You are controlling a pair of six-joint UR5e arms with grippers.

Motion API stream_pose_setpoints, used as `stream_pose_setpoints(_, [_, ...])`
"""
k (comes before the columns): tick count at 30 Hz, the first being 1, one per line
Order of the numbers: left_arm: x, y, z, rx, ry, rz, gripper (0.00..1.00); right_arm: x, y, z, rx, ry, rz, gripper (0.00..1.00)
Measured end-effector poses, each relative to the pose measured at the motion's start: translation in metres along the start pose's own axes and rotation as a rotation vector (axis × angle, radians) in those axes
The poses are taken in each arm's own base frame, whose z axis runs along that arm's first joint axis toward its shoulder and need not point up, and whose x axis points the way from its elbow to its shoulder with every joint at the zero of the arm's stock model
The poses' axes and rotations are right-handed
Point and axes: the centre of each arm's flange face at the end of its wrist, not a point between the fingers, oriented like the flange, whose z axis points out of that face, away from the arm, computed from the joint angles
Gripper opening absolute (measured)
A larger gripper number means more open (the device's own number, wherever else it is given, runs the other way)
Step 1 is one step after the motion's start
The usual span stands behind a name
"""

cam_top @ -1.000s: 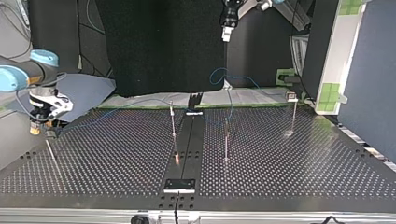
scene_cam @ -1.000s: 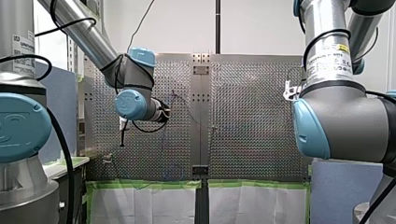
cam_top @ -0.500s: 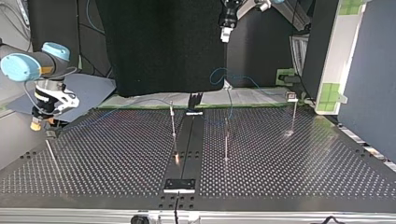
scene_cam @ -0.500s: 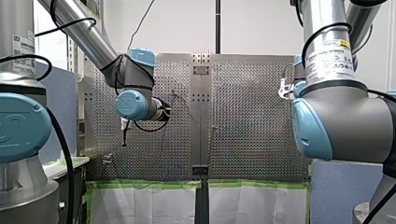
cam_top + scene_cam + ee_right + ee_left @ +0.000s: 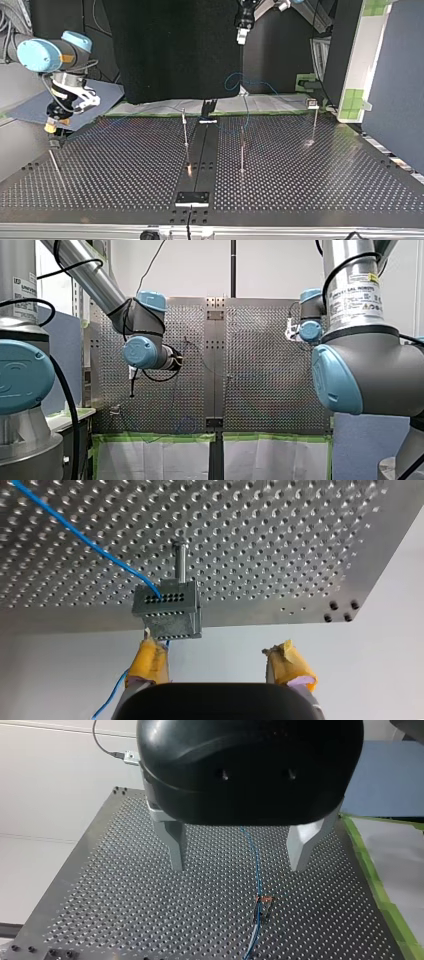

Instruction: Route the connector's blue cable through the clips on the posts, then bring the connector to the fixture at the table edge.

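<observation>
Right wrist view shows my right jaws standing apart and empty, their yellow pads (image 5: 148, 661) short of the grey connector (image 5: 167, 611), which sits on the tip of a post (image 5: 179, 560) near the corner of the bench (image 5: 280, 540). One pad is just beside the connector, the other well off to the side. The blue cable (image 5: 100, 550) enters the connector's face, and a further stretch of it shows beside the nearer pad. From here, closing off-centre like this could knock the connector askew on its post or nip that stretch of cable. A hard pull would likely drag the line out of the clips (I cannot tell how firmly each one holds). In the top view the same post stands at the left of the frame, and a slack loop of cable hangs at upper middle, which could snag. My left jaws are also apart and empty, their metal fingers (image 5: 175, 845) high over the bench with the cable and a clip (image 5: 264, 901) far below between them. In the front view a sticker (image 5: 356, 292) on my right arm, at upper right, reads "UNIVERSAL ROBOTS"; the smaller print is illegible.
</observation>
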Motion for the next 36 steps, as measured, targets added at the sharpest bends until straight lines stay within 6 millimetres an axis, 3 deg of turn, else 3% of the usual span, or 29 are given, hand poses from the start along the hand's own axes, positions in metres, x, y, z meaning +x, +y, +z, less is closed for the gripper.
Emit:
stream_pose_setpoints(5, [0.0,0.001,0.001,-0.005,0.002,-0.008,1.0,0.002,-0.015,-0.033,0.0,-0.033,-0.027,1.0])
stream_pose_setpoints(10, [0.003,0.002,0.004,-0.012,0.001,-0.039,1.0,-0.024,-0.029,-0.057,0.001,-0.111,-0.052,1.0])
stream_pose_setpoints(24, [0.031,0.003,0.021,-0.065,0.029,-0.087,1.0,-0.081,-0.081,-0.08,0.0,-0.159,-0.064,1.0])
stream_pose_setpoints(36, [0.037,0.0,0.031,-0.09,0.033,-0.086,1.0,-0.088,-0.115,-0.111,-0.001,-0.162,-0.067,1.0])
